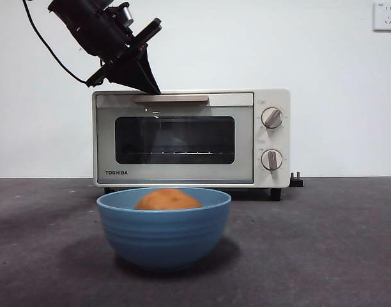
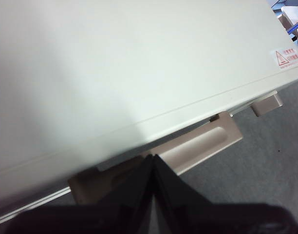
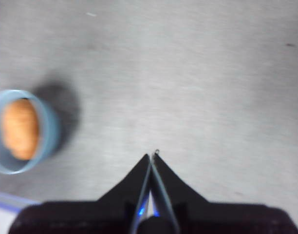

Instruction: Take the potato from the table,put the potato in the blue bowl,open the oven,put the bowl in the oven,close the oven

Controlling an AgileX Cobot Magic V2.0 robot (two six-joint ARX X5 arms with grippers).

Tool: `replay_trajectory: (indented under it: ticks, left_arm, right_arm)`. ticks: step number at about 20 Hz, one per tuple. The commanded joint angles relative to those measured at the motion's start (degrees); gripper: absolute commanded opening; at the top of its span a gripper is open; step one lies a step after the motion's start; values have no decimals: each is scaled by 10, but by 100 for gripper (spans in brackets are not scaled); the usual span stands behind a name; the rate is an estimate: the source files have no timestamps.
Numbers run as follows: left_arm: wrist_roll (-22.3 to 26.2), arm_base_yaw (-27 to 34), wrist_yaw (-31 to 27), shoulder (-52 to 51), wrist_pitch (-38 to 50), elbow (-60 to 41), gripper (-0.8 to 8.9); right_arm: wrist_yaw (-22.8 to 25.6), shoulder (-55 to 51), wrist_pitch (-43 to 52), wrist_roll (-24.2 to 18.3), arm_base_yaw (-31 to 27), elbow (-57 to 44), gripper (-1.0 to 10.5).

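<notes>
The potato (image 1: 168,199) lies inside the blue bowl (image 1: 163,233), which stands on the table (image 1: 323,256) in front of the oven (image 1: 183,137). The oven door is closed. My left gripper (image 1: 154,89) is shut, its tip right above the left end of the beige handle (image 1: 171,98); in the left wrist view the shut left gripper (image 2: 153,158) points at the handle (image 2: 197,146) under the oven's top (image 2: 129,63). My right gripper (image 3: 152,157) is shut and empty, high above bare table, with the bowl (image 3: 46,129) and potato (image 3: 20,129) off to one side.
Two round knobs (image 1: 271,118) sit on the oven's right panel. A black plug (image 1: 296,180) lies behind the oven at its right. A wall socket (image 1: 386,16) is at the upper right.
</notes>
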Motion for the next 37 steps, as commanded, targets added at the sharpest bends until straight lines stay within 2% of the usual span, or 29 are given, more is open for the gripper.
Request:
replay_trajectory:
  ticks: [1,5,6,8,9,13,15,22,28,32,37]
  left_arm:
    - [7,-2,-2,21,-11,-2,-6]
    - [29,-7,-5,24,-47,-2,-6]
    - [35,-7,-6,23,-60,-2,-6]
    - [59,-12,-44,23,-98,-2,-6]
    - [74,-15,-70,23,-111,-2,-6]
    - [106,-27,-111,23,-144,-3,-6]
    - [109,-33,-137,23,-144,-7,-6]
    - [106,-45,-137,19,-142,-15,-6]
    - [104,-48,-142,-4,-138,-22,-6]
    - [94,-48,-142,-35,-96,-102,-6]
    - [68,-47,-151,-137,16,-264,-6]
  right_arm:
    - [-19,-8,5,15,0,-5,-5]
    - [-18,-27,5,21,0,-5,-3]
    - [-3,-32,1,21,0,-5,-3]
    - [51,-44,-15,26,0,-5,-3]
    - [62,-51,-24,26,0,-5,-3]
    - [59,-94,-47,35,0,-5,-3]
    - [65,-119,-64,38,0,-5,-3]
    - [93,-199,-118,55,0,-5,-3]
    - [105,-207,-127,55,0,-5,-3]
    - [105,-207,-126,55,0,-5,-3]
    - [103,-207,-119,55,0,-5,-3]
